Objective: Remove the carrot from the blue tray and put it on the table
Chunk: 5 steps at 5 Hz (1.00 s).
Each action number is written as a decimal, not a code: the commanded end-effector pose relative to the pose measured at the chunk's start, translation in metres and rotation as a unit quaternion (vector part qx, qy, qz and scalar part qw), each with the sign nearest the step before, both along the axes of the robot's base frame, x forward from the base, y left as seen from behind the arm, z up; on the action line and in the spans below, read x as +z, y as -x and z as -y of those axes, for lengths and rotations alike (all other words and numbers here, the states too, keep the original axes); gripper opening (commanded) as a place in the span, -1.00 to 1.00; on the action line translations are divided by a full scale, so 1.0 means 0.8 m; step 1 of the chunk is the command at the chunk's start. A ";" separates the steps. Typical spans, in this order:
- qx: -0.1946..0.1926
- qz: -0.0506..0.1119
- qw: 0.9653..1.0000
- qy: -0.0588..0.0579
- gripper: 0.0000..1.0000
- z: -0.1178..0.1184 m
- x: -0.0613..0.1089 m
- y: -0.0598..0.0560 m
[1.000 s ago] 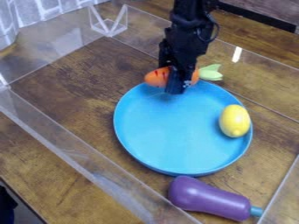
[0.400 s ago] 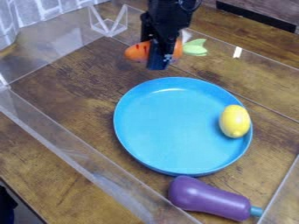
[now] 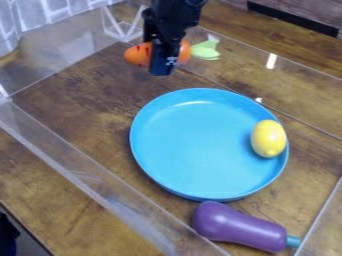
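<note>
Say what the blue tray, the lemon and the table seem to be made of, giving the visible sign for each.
Blue tray: probably plastic, uniform bright colour with a smooth moulded rim.
Lemon: likely a plastic toy, even yellow with a soft sheen.
Table: wood or wood-look laminate, brown grain lines under a glossy finish with reflections.

The surface [image 3: 80,100] is dark wood grain with a glossy sheen, edged by clear acrylic walls [image 3: 80,170]. The tray [image 3: 201,145] looks like smooth, bright plastic. The lemon [image 3: 269,138] and eggplant [image 3: 241,226] appear smooth and slightly shiny.
</note>
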<state>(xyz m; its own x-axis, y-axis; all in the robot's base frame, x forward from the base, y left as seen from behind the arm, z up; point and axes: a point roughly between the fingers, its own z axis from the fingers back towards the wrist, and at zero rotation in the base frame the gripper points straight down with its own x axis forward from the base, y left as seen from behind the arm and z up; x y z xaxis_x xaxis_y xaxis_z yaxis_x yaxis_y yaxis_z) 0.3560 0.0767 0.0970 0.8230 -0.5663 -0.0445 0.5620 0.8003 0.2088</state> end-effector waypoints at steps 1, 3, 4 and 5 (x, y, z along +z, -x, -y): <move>0.012 0.033 0.999 -0.012 -1.00 -0.020 0.031 0.003; 0.015 0.012 1.000 -0.020 -1.00 -0.043 0.010 0.006; 0.014 0.001 1.000 -0.023 -1.00 -0.052 -0.002 0.012; 0.015 -0.010 1.000 -0.026 -1.00 -0.062 -0.015 0.015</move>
